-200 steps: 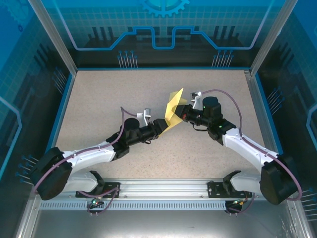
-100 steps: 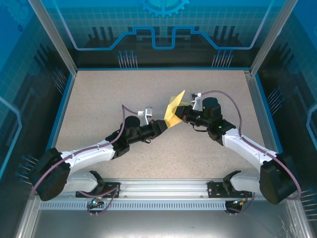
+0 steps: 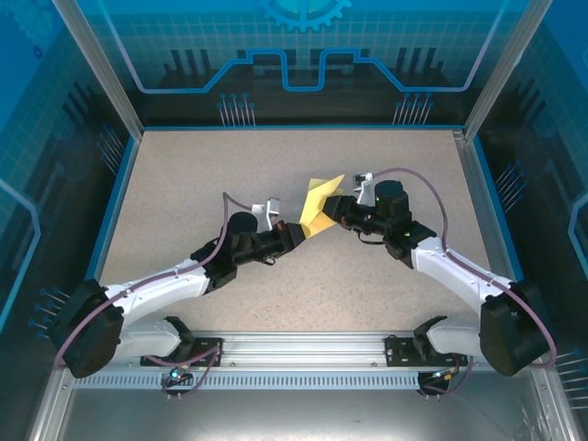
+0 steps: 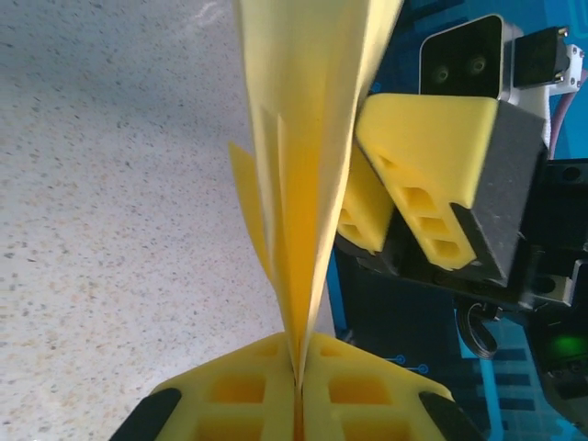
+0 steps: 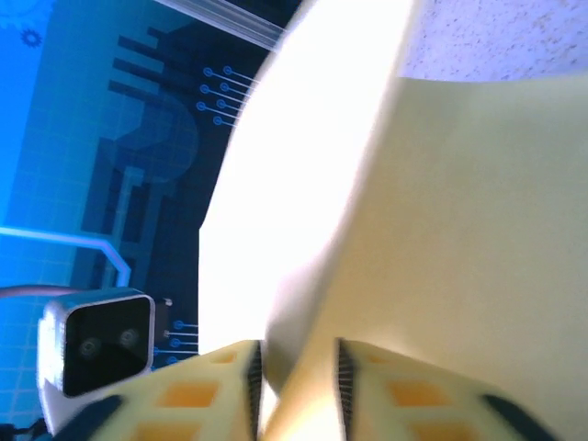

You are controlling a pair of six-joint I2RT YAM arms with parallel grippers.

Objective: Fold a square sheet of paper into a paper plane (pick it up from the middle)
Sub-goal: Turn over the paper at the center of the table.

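The yellow sheet of paper [image 3: 322, 202] is folded into a pointed, layered paper plane shape and hangs above the table's middle between both arms. In the left wrist view its layers [image 4: 308, 138] run down into my left gripper [image 4: 299, 372], whose yellow pads are shut on the lower edge. From above, that left gripper [image 3: 300, 230] sits at the paper's near-left corner. My right gripper [image 3: 336, 209] is at the paper's right side. Its jaws [image 5: 296, 390] stand apart with a fold of paper [image 5: 441, 230] lying loosely between them. The right fingers [image 4: 432, 156] show beside the paper.
The speckled table [image 3: 202, 175] is bare round the arms, with blue walls and metal posts on all sides. The left wrist camera housing [image 5: 96, 342] shows close by in the right wrist view. The two grippers are almost touching.
My left gripper has shut on the paper's lower edge. My right gripper, shut on the paper before, has opened. The paper has tilted and dropped slightly toward the left gripper.
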